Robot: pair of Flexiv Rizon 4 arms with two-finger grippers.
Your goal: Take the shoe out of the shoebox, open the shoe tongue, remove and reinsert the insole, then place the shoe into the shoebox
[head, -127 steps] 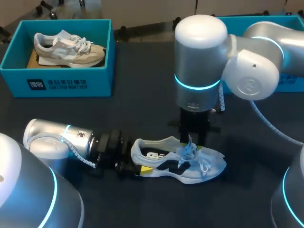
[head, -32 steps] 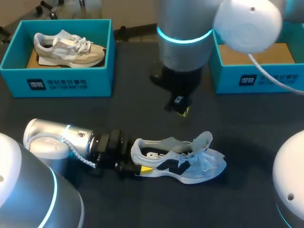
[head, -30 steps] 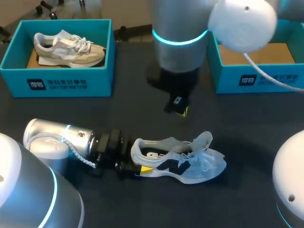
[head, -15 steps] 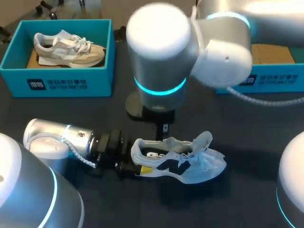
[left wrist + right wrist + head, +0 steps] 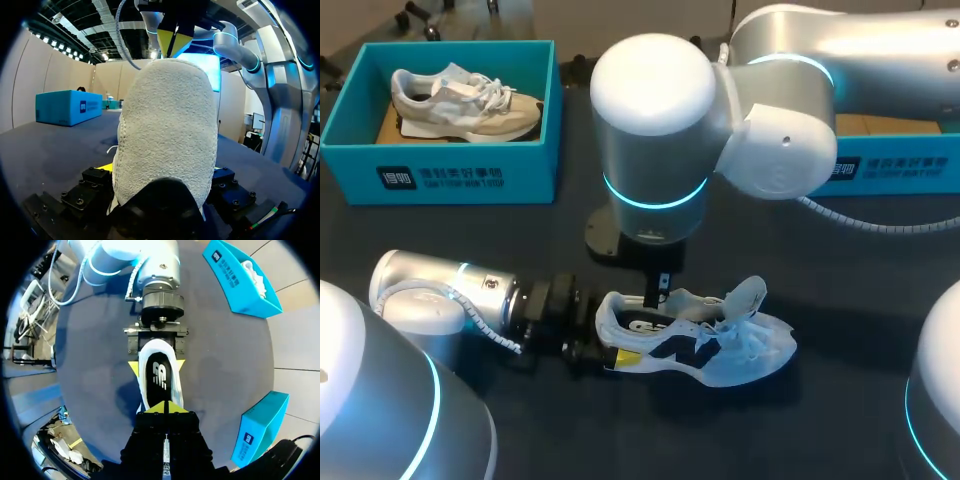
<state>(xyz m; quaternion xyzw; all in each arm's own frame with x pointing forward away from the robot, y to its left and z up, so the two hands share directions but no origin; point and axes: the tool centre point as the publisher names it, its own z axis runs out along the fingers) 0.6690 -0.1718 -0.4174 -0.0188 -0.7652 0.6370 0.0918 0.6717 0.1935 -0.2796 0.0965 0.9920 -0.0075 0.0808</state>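
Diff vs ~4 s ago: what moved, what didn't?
The right gripper left the tongue, now flipped up toward the toe, lifted away toward the table's back, then swung back and came down over the shoe opening, fingers together. Unchanged: left gripper clamped on the heel, shoe in place, shoebox with the beige shoe untouched.

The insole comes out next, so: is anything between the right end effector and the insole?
Nothing visible. The insole lies bare directly ahead of the right end effector; the tongue is folded forward, clear of the opening.
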